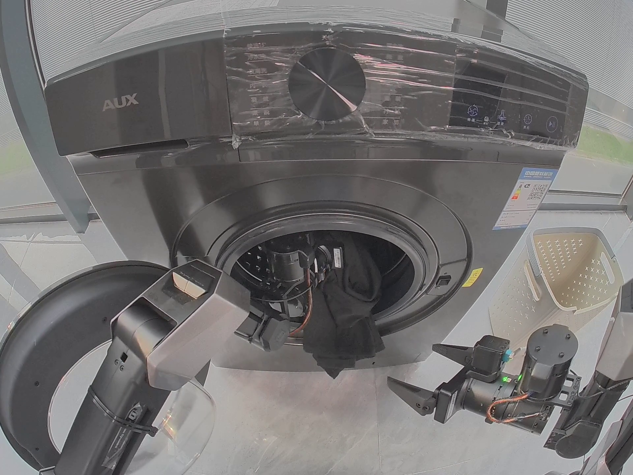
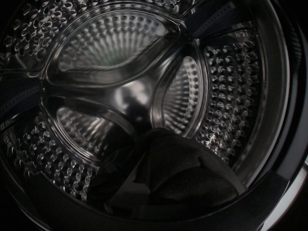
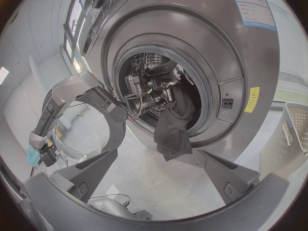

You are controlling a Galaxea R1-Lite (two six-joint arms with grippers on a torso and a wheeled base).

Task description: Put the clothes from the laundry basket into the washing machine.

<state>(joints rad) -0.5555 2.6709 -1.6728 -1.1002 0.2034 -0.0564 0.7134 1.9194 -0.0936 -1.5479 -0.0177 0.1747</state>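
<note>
The grey washing machine (image 1: 395, 186) stands with its round door (image 1: 39, 338) swung open to the left. A black garment (image 1: 343, 311) hangs half out of the drum, draped over the lower rim; its inner part is held up in my left gripper, inside the drum. My left arm reaches into the opening, its wrist (image 1: 290, 265) just inside, beside the garment's upper part (image 3: 175, 113). My right gripper (image 1: 422, 371) hovers low over the floor in front of the machine, to the right of the hanging cloth, open and holding nothing. The cream laundry basket (image 1: 573, 265) leans at the machine's right.
The perforated steel drum (image 2: 224, 81) is dark, with nothing else in it. Grey tiled floor (image 1: 316, 423) stretches before the machine. The open door's glass bowl (image 3: 80, 132) sits close under my left arm.
</note>
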